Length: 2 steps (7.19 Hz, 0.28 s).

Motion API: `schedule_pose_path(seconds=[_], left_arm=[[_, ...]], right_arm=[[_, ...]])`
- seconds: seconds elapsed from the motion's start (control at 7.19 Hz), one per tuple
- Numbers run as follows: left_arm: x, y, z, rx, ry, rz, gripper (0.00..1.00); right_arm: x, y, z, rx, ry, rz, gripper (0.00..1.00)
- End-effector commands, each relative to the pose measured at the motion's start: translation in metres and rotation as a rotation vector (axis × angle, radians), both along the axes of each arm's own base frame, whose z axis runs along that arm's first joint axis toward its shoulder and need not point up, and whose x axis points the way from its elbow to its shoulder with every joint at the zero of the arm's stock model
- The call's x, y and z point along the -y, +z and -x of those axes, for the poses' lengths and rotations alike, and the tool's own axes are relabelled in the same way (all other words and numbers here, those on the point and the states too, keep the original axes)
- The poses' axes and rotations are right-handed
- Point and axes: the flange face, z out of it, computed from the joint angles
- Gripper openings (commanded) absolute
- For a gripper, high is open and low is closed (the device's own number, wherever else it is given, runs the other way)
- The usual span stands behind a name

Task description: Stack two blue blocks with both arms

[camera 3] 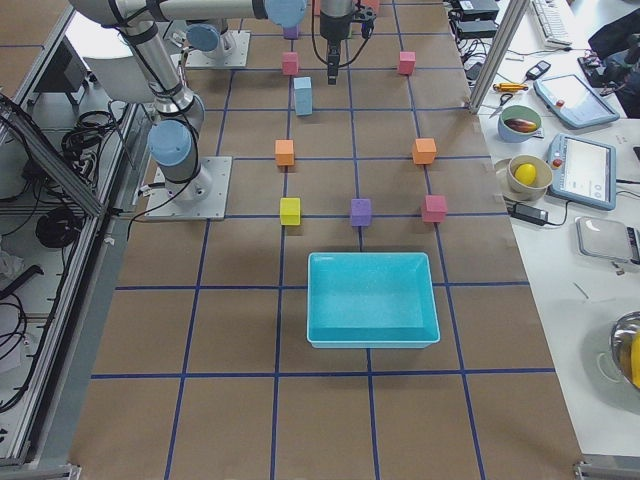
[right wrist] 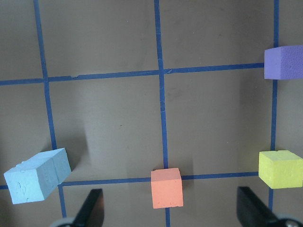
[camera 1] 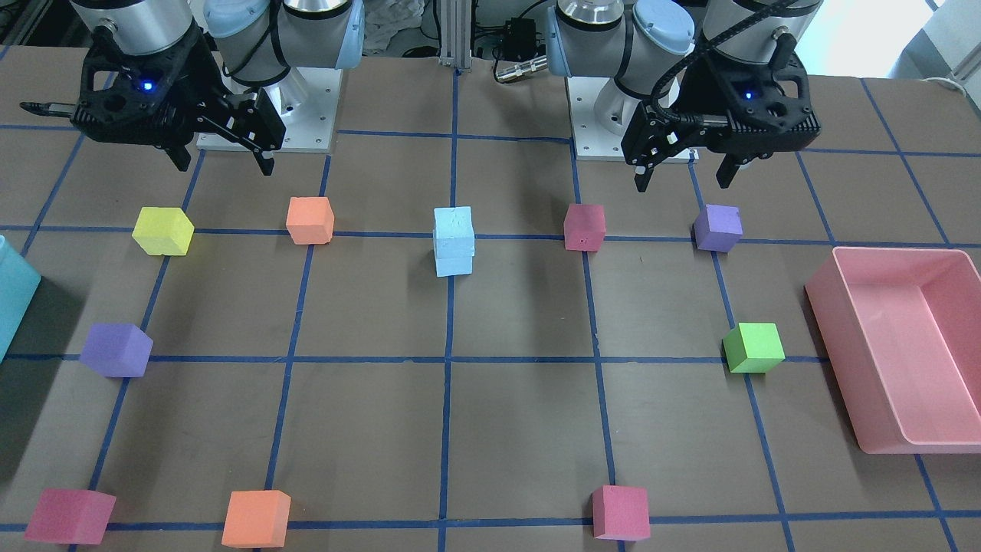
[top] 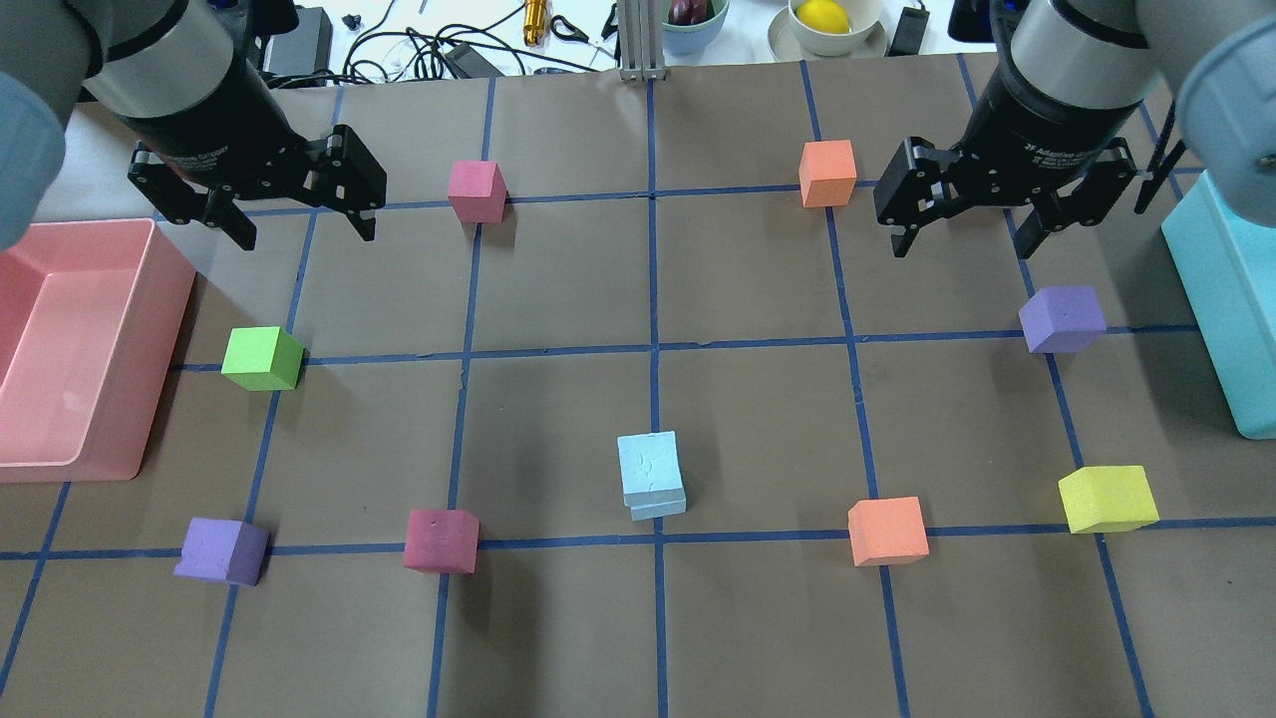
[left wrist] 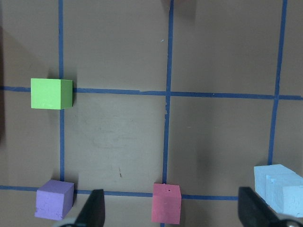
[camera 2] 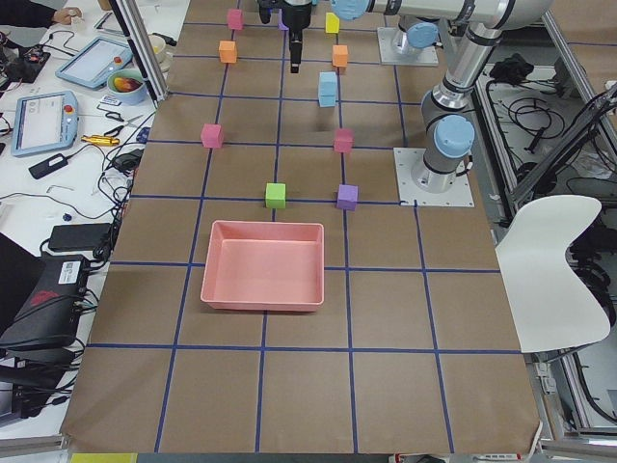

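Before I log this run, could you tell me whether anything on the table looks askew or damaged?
Only a little: the upper blue block seems slightly offset on the lower blue block, and its top face is scuffed. The stack stands upright; nothing else stands out.

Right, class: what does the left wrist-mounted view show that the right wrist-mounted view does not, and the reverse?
Only the left wrist view: a green cube, a dark pink cube and a purple cube. Only the right wrist view: an orange cube, a yellow cube and a second purple cube. Both: the stacked blue blocks, the taped table, and open fingers at the bottom edge, the left gripper in one, the right gripper in the other.
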Motion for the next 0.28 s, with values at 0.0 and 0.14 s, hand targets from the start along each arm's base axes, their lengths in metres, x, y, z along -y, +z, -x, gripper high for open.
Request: schedule_pose_path(seconds=[0.0, 0.14], left_arm=[[0.0002, 0.0021, -0.0039, 0.002, -0.008, 0.007, 1.0], [-0.0027, 0.0034, -0.0048, 0.008, -0.06, 0.008, 1.0]], right_arm=[[-0.0001, -0.0005, 0.0009, -0.009, 0.0, -0.001, 1.0], [0.0003, -0.0014, 0.0011, -0.011, 0.0, -0.004, 1.0]])
